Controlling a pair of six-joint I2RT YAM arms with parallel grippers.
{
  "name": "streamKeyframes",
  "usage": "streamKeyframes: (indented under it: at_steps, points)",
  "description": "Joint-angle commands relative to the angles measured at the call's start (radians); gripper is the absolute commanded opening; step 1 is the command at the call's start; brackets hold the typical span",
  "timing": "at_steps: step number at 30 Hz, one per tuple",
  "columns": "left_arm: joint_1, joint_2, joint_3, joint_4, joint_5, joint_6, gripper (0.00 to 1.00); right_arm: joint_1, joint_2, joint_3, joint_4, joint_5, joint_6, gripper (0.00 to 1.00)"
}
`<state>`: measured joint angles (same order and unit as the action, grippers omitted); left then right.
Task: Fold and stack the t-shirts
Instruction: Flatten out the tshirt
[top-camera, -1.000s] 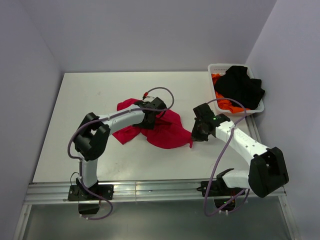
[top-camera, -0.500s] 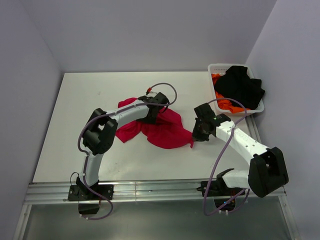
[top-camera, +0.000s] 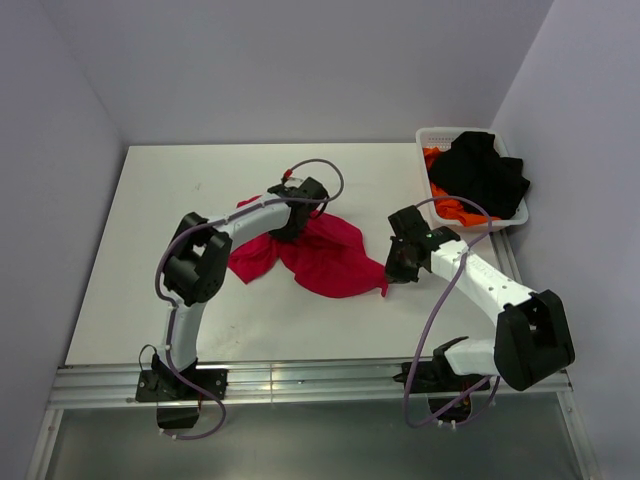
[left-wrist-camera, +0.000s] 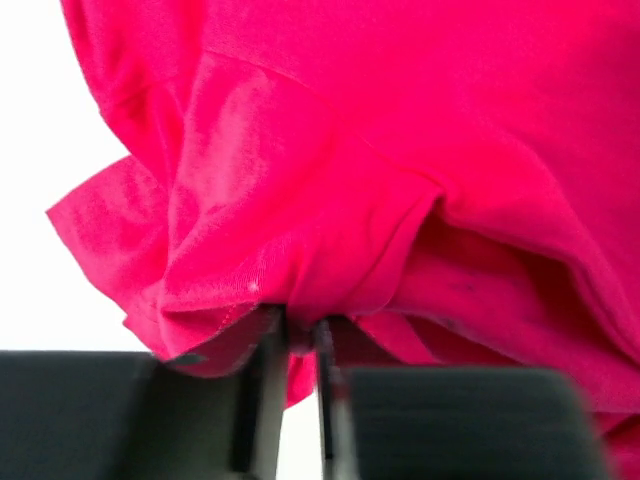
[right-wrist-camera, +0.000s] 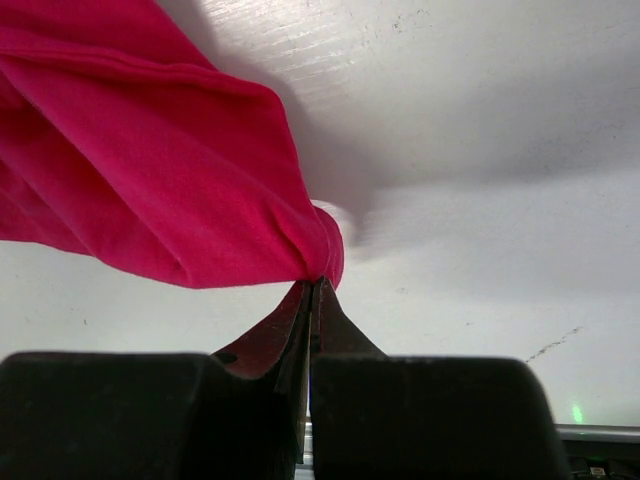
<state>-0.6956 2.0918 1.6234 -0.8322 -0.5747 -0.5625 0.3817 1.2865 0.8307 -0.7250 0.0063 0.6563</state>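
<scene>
1. The task is barely starting: the crimson t-shirt (top-camera: 330, 262) is lying crumpled and unfolded mid-table, while the black t-shirt (top-camera: 485, 175) and orange t-shirt (top-camera: 447, 209) are sitting in the basket (top-camera: 424, 140) at far right.
2. The left gripper (left-wrist-camera: 297, 322) is pinching a bunched fold at the crimson t-shirt's left side, its jaws nearly closed on the cloth.
3. The right gripper (right-wrist-camera: 313, 283) is clamping its right corner, jaws pressed together.

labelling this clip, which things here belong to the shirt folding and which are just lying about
Job: red t-shirt, pinched by the left gripper and the right gripper; black t-shirt and orange t-shirt, heaped in the white basket.
Lying about: white basket, table.
</scene>
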Motion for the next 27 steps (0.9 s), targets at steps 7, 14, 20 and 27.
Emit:
streamKeyframes:
  at_steps: [7, 14, 20, 27]
  points:
    - [0.011, -0.025, 0.099, -0.074, -0.057, -0.037, 0.0, -0.01, -0.01, 0.039, -0.016, 0.023, -0.018, 0.0]
    - [0.016, -0.139, 0.082, -0.096, -0.008, -0.039, 0.06, -0.01, -0.038, 0.07, -0.045, 0.031, -0.02, 0.0]
    - [0.022, -0.151, 0.056, -0.09, 0.015, -0.04, 0.23, -0.01, -0.047, 0.05, -0.034, 0.018, -0.011, 0.0]
    - [0.022, -0.173, 0.049, -0.077, 0.038, -0.045, 0.24, -0.01, -0.098, 0.019, -0.047, 0.027, -0.003, 0.0]
